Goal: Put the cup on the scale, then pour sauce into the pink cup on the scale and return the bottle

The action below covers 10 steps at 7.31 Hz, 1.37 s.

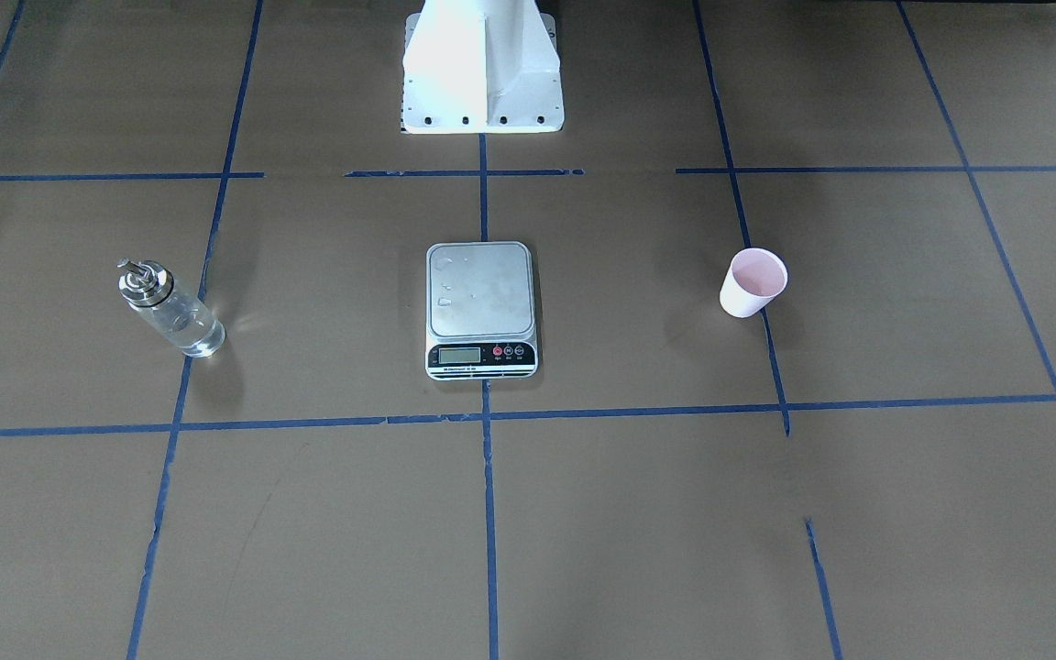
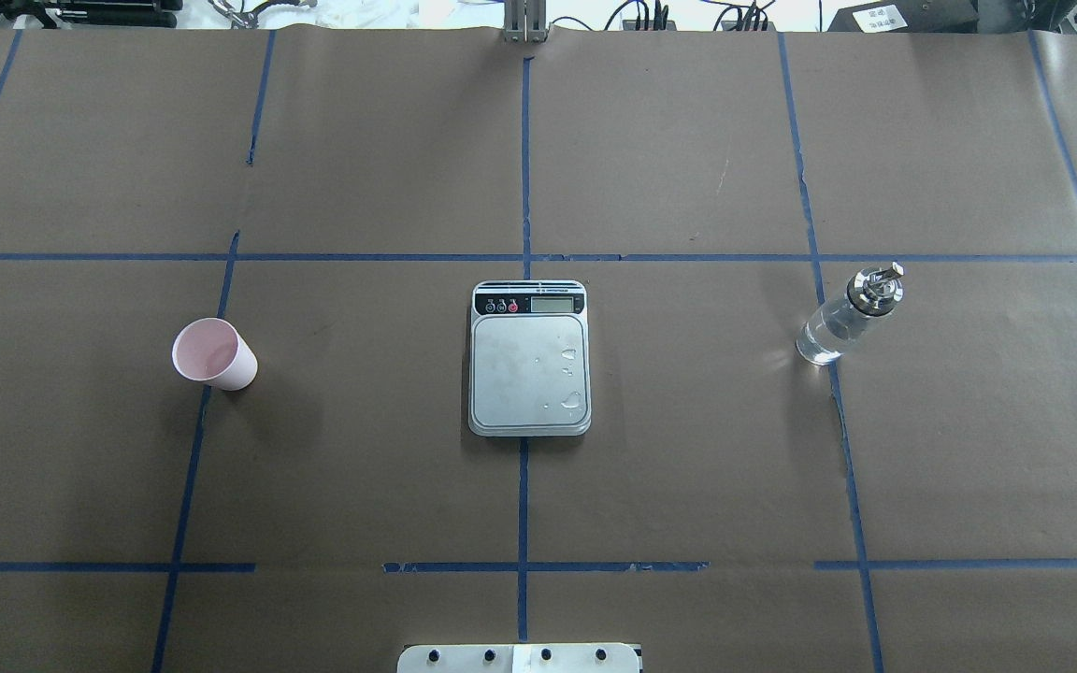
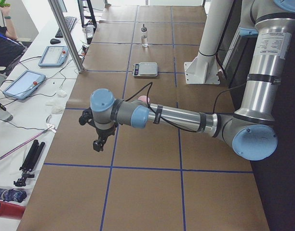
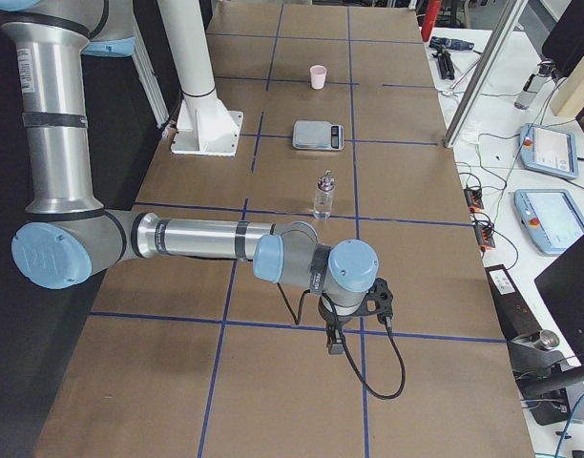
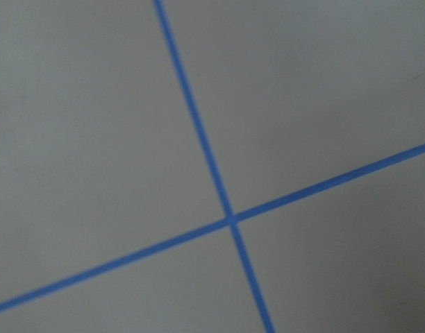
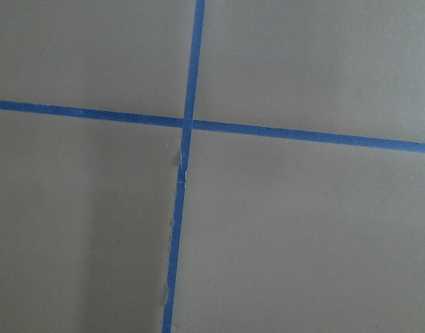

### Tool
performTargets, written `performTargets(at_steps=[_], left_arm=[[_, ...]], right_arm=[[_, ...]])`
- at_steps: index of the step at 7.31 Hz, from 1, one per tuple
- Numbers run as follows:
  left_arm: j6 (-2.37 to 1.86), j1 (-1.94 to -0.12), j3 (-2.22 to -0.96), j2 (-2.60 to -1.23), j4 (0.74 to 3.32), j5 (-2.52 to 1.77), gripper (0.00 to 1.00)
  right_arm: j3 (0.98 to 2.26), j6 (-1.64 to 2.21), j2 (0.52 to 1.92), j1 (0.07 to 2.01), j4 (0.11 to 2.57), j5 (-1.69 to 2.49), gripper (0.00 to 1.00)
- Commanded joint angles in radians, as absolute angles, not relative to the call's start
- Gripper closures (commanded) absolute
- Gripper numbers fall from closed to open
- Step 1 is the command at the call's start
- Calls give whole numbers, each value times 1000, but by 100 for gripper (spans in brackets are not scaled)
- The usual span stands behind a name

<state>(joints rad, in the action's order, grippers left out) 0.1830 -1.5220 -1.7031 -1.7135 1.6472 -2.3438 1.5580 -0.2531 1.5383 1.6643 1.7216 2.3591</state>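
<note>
The pale pink cup [image 2: 214,354] stands upright on the brown paper on the table's left half, apart from the scale; it also shows in the front view [image 1: 753,282]. The scale [image 2: 529,369] lies at the centre with a few water drops on its steel platform and nothing standing on it. The clear glass bottle [image 2: 847,315] with its metal spout stands on the right half. My left gripper [image 3: 98,143] and right gripper [image 4: 336,342] hang over the table's two ends, far from all three. They show only in the side views, and both are open.
The white robot base [image 1: 482,73] stands at the table's near edge. Blue tape lines cross the brown paper [image 2: 688,449]. A metal pole [image 3: 65,33] and tablets [image 3: 23,83] stand on the operators' bench beyond the table's far edge.
</note>
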Motion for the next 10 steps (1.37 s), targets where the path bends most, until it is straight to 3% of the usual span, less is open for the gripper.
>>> performTargets(at_steps=[1, 3, 6, 8, 10], left_arm=[[-29, -1374, -1897, -1706, 1652, -2347, 0], [-269, -1258, -1992, -1713, 1654, -2367, 0], [-749, -1077, -1959, -1703, 1706, -2305, 0], [-1006, -1007, -1945, -1552, 2017, -2278, 0], [-1282, -820, -1910, -1560, 2132, -2115, 0]], right_arm=[[1568, -253, 1537, 1664, 1721, 2371, 0], [1578, -253, 1537, 1664, 1721, 2373, 0], [1580, -253, 1534, 1661, 1723, 2368, 0], [1592, -255, 1532, 1660, 1721, 2367, 0], [1595, -255, 1532, 1655, 1721, 2362, 0]])
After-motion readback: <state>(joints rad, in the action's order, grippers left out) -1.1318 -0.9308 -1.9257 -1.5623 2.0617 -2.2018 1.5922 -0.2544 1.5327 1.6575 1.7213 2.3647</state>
